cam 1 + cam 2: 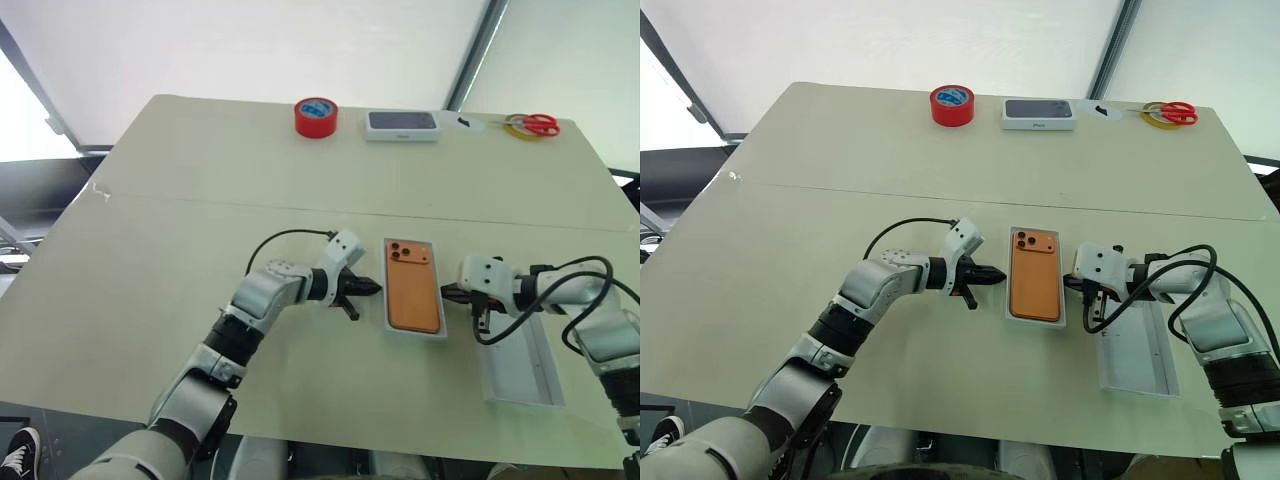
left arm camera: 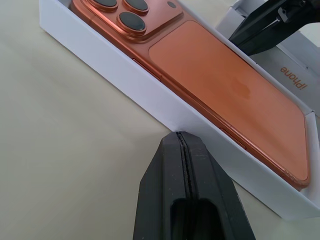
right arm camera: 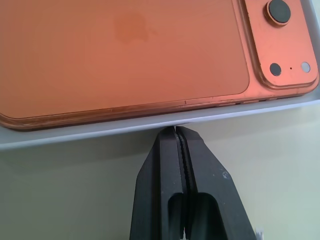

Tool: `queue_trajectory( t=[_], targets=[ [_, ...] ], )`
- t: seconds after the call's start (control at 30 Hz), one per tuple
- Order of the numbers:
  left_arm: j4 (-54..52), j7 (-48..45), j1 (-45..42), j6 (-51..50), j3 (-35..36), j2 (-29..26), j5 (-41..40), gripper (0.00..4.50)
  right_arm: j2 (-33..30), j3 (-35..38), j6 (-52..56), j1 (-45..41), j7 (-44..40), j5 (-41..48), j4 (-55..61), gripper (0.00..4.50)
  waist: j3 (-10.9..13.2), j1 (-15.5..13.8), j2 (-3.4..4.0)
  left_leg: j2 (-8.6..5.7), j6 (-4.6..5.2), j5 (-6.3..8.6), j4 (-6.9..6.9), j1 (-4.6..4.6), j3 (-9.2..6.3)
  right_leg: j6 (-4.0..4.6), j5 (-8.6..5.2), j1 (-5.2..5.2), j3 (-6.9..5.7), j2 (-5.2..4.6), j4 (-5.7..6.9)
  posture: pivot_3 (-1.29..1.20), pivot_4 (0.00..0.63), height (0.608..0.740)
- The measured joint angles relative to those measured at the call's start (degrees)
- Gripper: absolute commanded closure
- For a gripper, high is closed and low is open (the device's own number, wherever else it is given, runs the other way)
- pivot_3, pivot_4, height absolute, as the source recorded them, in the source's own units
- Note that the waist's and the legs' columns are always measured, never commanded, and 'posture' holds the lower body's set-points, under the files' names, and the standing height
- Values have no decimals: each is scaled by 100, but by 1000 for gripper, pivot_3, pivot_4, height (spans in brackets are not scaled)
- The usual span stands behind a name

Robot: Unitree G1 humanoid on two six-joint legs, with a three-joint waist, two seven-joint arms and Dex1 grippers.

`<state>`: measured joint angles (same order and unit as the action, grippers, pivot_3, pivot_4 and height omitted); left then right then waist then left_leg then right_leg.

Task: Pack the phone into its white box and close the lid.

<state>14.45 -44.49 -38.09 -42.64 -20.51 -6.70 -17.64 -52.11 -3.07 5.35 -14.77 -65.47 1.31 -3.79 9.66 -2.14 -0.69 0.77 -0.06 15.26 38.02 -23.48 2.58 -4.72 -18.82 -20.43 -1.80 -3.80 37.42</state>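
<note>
Lid (image 1: 520,368) lies open-side up nearest, by the right arm. Left gripper (image 1: 368,288) and right gripper (image 1: 450,294), both clenched empty, flank the white box (image 1: 416,333) holding the phone (image 1: 413,286). Risk: shut fingertips nudging the box askew.

A wide, pale beige table (image 1: 180,300) with a faint seam running across it carried a few things along its far edge. A roll of red tape with a blue-and-white core (image 1: 316,117) lay flat towards the middle of that edge, and just to its right sat a white rectangular box with a dark top face (image 1: 402,125), its long side parallel to the table's edge. Further right, near the far corner, a pair of red-handled scissors (image 1: 538,124) lay across a small ring of yellowish tape (image 1: 520,129), well apart from the dark-topped box.
</note>
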Motion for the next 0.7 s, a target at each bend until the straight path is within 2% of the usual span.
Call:
queue_trajectory(
  t=[0.37, 0.57, 0.7],
  targets=[
    [0, -163, 30, 219, 18, -142, 97, 4500, -231, 24, -198, 146, -61, 40, -41, 4471, 0, -3, 0, 1, -1, -1, 1, 0, 0, 0, 0, 0, 0, 0, 0, 0, 150, 740],
    [-547, -175, 434, 339, 464, -706, 69, 4500, -665, 221, -532, 344, -193, 125, -409, 4471, 0, 18, 1, 4, -5, -3, 1, 1, 0, 0, 0, 0, 0, 0, 0, 0, 150, 740],
    [-1173, -417, 924, 412, 875, -1320, -123, 4500, -861, 438, -585, 485, -259, 241, -593, 4471, 1, 30, 2, 7, -7, -4, -1, 1, 0, 1, 0, -1, 0, 0, -1, 0, 150, 740]
  ],
)
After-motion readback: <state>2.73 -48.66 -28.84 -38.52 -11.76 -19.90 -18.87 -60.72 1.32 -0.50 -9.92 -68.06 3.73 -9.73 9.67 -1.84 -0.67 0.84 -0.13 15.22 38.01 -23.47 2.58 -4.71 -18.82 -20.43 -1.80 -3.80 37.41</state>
